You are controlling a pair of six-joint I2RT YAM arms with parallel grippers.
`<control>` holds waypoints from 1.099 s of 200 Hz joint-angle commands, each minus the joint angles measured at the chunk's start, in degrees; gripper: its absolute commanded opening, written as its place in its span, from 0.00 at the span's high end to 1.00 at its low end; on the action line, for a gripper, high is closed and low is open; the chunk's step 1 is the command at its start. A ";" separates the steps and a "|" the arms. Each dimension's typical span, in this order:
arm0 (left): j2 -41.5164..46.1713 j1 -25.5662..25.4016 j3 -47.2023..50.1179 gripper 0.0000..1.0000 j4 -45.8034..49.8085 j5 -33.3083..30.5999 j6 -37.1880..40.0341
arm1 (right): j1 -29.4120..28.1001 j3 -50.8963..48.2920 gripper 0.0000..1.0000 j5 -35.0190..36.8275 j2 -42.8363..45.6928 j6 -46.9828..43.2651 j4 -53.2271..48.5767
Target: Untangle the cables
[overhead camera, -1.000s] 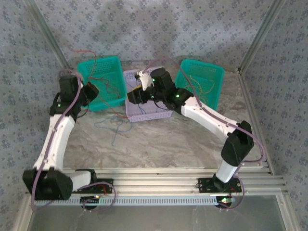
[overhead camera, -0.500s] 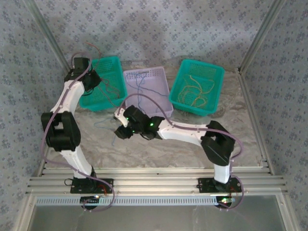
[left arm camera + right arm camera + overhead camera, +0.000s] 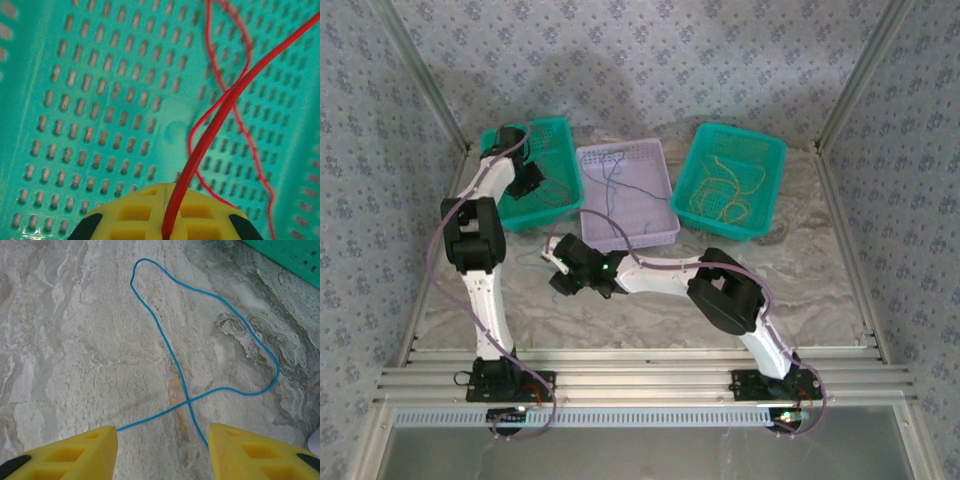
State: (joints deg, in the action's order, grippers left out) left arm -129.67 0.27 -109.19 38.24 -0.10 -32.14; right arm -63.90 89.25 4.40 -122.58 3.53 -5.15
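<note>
3 baskets stand at the far side of the table [image 3: 75, 340], and you can read the state of the sort from them. The right teal basket [image 3: 740, 132] holds the yellow cables [image 3: 718, 200]. The purple basket [image 3: 650, 205] holds a blue strand [image 3: 605, 190]. The left teal basket [image 3: 90, 100] holds the red cable [image 3: 220, 107], which loops across its perforated floor.

Your left gripper [image 3: 165, 200] is inside that basket with its jaws closed on the red cable, so that cable is at its basket but not yet released.

1 loose blue cable [image 3: 188, 401] lies on the bare table, crossing itself once in an open loop, close to the purple basket. Your right gripper [image 3: 161, 432] hovers just above it with its jaws apart and nothing between them.

In my judgement the job is mostly done. 2 items are left: release the red cable, then pick up the loose blue cable and put it in the purple basket. I cannot tell whether the strands inside each basket are tangled among themselves.
</note>
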 commanded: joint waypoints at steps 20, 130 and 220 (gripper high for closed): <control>-0.63 0.07 1.36 0.98 0.97 -0.46 0.42 | 0.18 3.30 0.48 1.74 -4.56 0.00 -2.02; 6.80 0.16 -4.12 0.13 3.44 2.97 -1.03 | 1.39 6.61 0.47 2.56 -11.40 1.22 -3.06; 23.83 0.09 -3.59 0.00 9.23 7.54 -5.95 | 2.77 6.37 1.00 -5.04 -8.78 0.91 -4.90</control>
State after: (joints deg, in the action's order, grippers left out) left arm -111.46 0.27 -113.43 44.14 6.17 -36.12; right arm -60.66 97.54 1.52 -133.03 5.06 -7.49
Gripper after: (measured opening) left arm 0.995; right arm 0.052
